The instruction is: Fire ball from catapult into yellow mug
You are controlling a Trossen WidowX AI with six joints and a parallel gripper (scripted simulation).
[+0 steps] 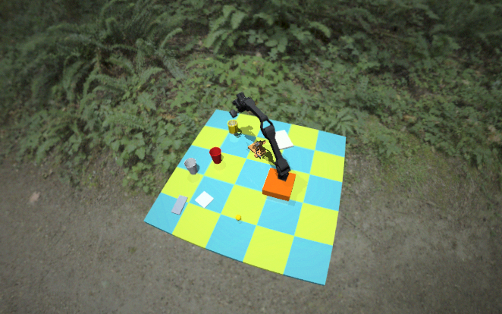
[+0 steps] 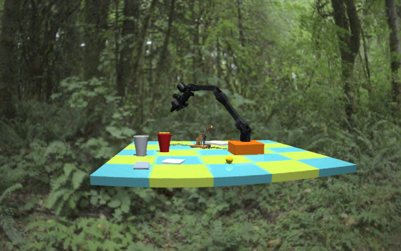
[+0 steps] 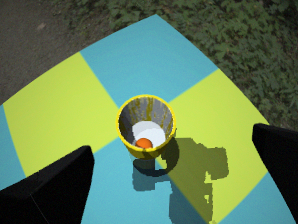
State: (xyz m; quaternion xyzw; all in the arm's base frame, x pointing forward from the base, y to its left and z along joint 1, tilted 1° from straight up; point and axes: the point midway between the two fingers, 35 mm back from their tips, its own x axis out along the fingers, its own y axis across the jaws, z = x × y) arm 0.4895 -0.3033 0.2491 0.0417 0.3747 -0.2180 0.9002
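Observation:
The yellow mug (image 1: 232, 127) (image 3: 148, 153) stands upright at the far left of the board; in the exterior view the red cup hides all but its rim. An orange ball (image 3: 144, 143) lies inside the mug, on its pale bottom, near the wall. The small wooden catapult (image 1: 259, 149) (image 2: 199, 145) stands between the mug and the arm's base, its throwing arm raised. My gripper (image 1: 233, 113) (image 2: 174, 109) (image 3: 174, 144) is open and empty, high above the board near the mug, with the mug seen between its fingers in the wrist view.
A red cup (image 1: 215, 155) (image 2: 164, 142) and a grey cup (image 1: 191, 166) (image 2: 140, 145) stand at the left. A yellow ball (image 1: 238, 217) (image 2: 229, 159), white pads (image 1: 204, 199) (image 1: 283, 139) and a grey slab (image 1: 179, 205) lie on the board. The arm stands on an orange block (image 1: 278, 185).

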